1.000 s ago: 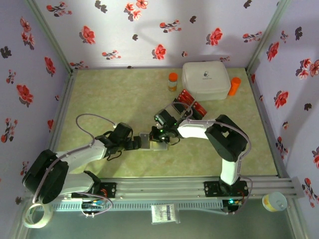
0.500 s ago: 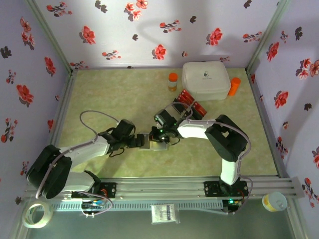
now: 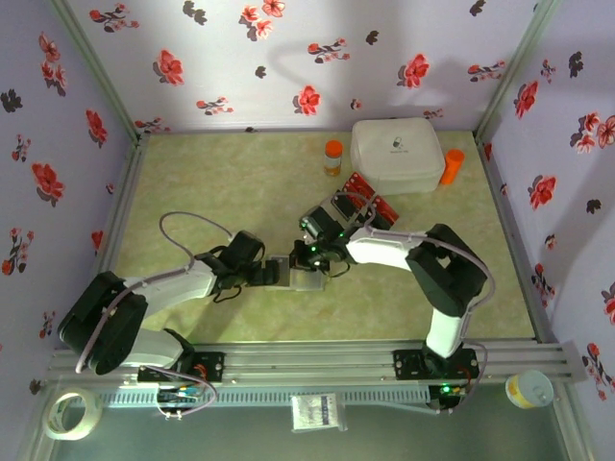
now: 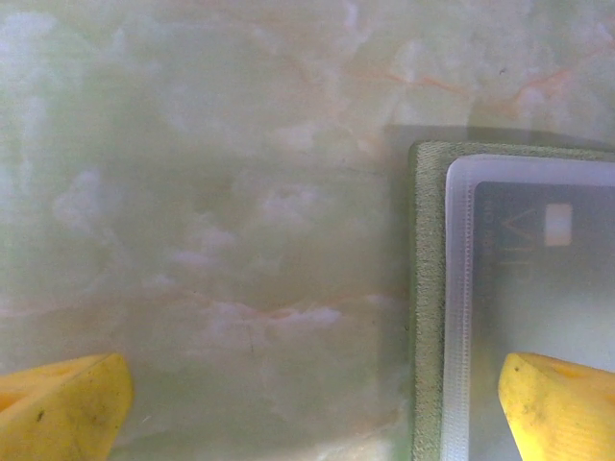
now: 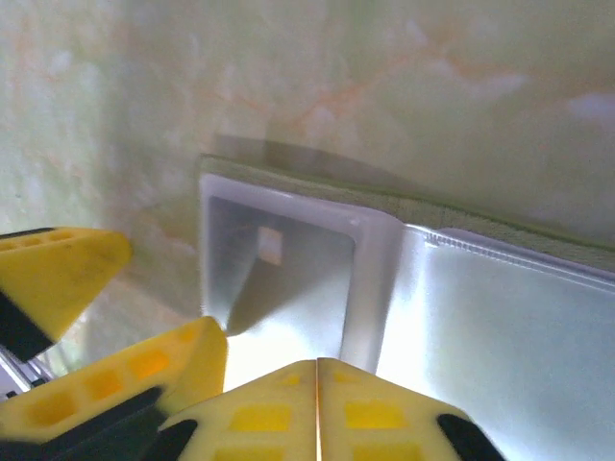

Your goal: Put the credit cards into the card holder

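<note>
Left end effector spread, 1 finger over the holder near the table's middle; right end effector pressed together at its sleeves; 1 dark card looks sleeved; next, probably fetching another from the cards toward the far edge.

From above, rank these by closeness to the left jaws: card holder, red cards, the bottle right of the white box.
1. Card holder, right at the jaws.
2. Red cards, farther back, to the right.
3. Bottle, far back right.
</note>
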Action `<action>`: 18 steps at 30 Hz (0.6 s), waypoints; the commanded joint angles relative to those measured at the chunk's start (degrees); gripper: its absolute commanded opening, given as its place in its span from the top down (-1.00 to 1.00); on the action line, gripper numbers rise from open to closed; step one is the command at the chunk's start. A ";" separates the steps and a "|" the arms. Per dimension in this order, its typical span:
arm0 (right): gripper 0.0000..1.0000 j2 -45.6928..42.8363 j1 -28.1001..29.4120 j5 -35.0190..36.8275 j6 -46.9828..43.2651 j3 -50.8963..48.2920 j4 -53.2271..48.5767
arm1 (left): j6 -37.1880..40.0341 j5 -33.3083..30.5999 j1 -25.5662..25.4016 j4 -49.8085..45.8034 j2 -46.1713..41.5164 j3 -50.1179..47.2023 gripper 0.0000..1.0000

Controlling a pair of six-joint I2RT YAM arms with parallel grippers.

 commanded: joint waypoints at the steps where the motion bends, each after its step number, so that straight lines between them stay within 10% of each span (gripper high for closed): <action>1: 0.72 -4.98 -3.02 3.08 -5.22 3.42 -7.01 | 0.52 -0.24 -0.18 -0.25 2.44 -1.29 -0.99; 18: 0.36 -10.15 -12.51 33.09 -30.18 11.99 -35.65 | 0.79 -1.21 -0.36 -1.88 2.71 -0.44 -1.00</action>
